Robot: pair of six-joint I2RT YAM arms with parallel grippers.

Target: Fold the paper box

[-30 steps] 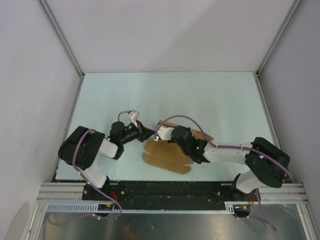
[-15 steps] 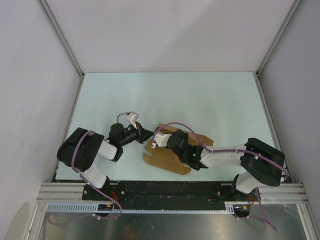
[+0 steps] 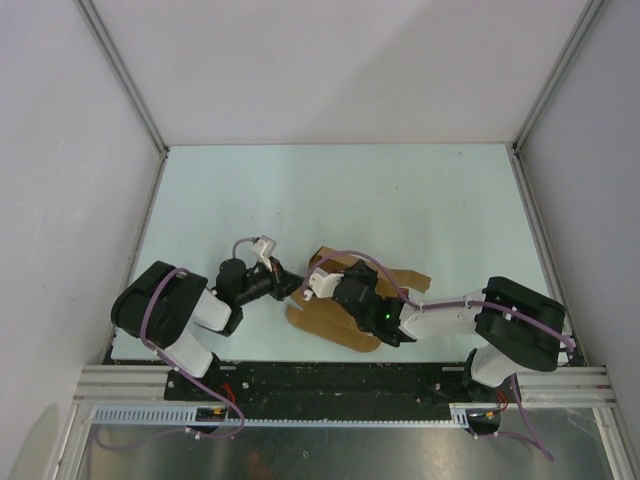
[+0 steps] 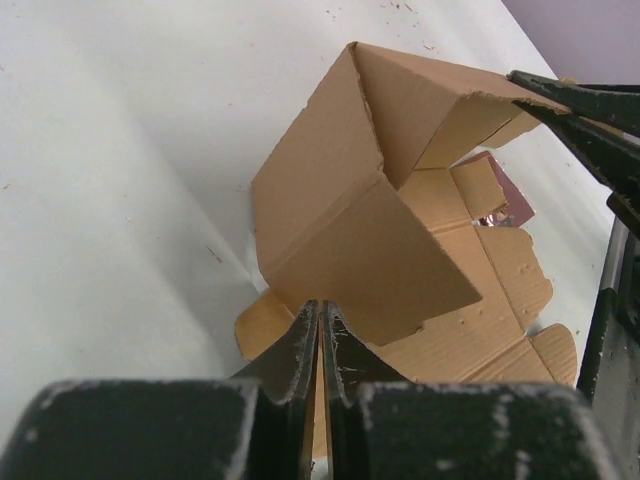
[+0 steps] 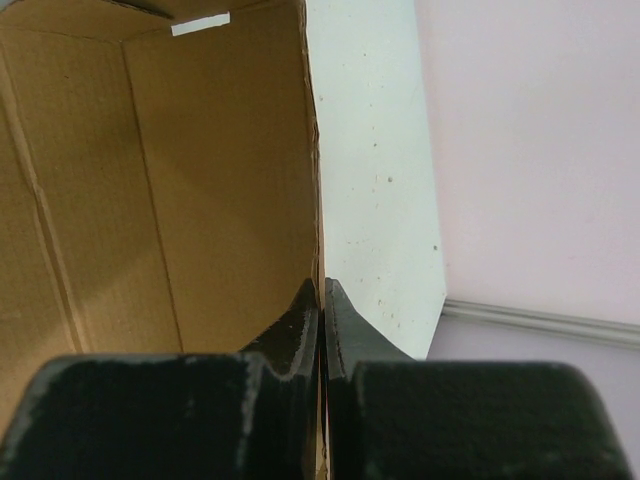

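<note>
- Black and white, the left arm (image 3: 185, 300) and the right arm (image 3: 470, 315) reach inward from the near edge of the pale table (image 3: 420, 200).
- The paper box (image 3: 322, 320), plain brown cardboard, lies just ahead of the arm bases. It sits between the two arms, a little right of the middle, and is only partly folded.
- From above, its long axis runs across the table from left to right, slightly slanted so the right end sits nearer the bases. Two rounded flaps lie flat and point toward the near edge.
- The left gripper (image 4: 321, 310) is at the box's left end. Its fingers are pressed together on the lower edge of a raised cardboard panel, with a thin strip of brown showing between them.
- Behind that panel, a second wall stands and meets it at a corner. The rest of the sheet lies flat on the table.
- The right gripper (image 5: 322, 292) is clamped on the edge of an upright wall, with the box's inner face to one side of its fingers and bare table to the other. In the left wrist view, its dark fingers pinch the top edge of the far wall.
- A small dark red piece (image 4: 503, 190) shows just past the box's flat part.
- Beyond the box, the table runs to pale walls (image 3: 340, 70).
</note>
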